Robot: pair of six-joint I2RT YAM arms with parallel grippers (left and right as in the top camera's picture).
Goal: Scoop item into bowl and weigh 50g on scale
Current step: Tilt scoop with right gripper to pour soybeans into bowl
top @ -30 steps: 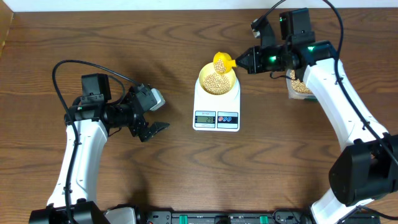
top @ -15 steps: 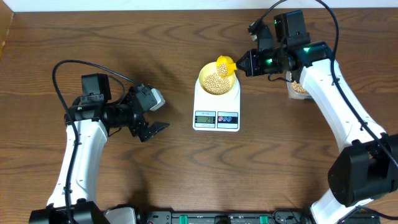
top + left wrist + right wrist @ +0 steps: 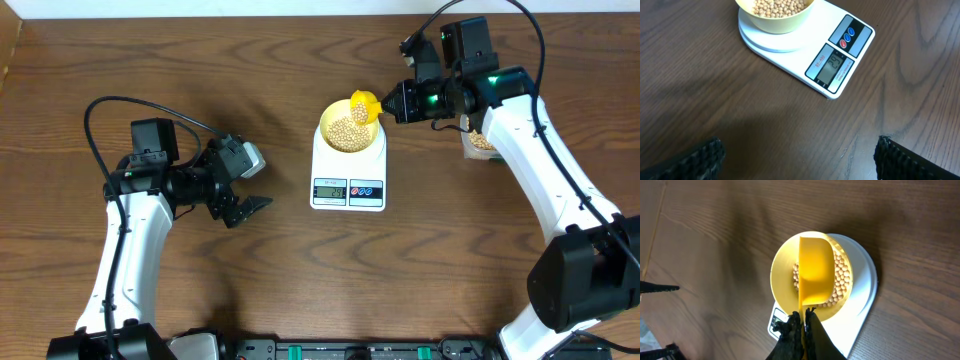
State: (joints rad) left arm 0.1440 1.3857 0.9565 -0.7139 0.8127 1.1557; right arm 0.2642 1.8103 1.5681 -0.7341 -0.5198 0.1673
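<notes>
The pale yellow-green bowl (image 3: pixel 335 120) stands on the white scale (image 3: pixel 348 178) and holds a heap of tan beans (image 3: pixel 347 136). My right gripper (image 3: pixel 384 102) is shut on the handle of a yellow scoop (image 3: pixel 363 106), which is tilted over the bowl's far right rim. In the right wrist view the scoop (image 3: pixel 815 270) hangs over the beans (image 3: pixel 841 280), and the bowl (image 3: pixel 781 275), the scale (image 3: pixel 862 310) and my right gripper (image 3: pixel 803 317) all show. My left gripper (image 3: pixel 250 192) is open and empty, left of the scale (image 3: pixel 805 55). Its fingers (image 3: pixel 700 160) stand wide over bare wood, short of the bowl (image 3: pixel 775 22).
A clear tub (image 3: pixel 482 140) holding more beans sits right of the scale, partly under my right arm. The scale's display (image 3: pixel 831 67) and three round buttons (image 3: pixel 846 38) face the table's front edge. Brown wood shows all around.
My right arm has shifted slightly toward the front, and the scoop has moved a little right over the bowl's rim. The left arm has not moved.
</notes>
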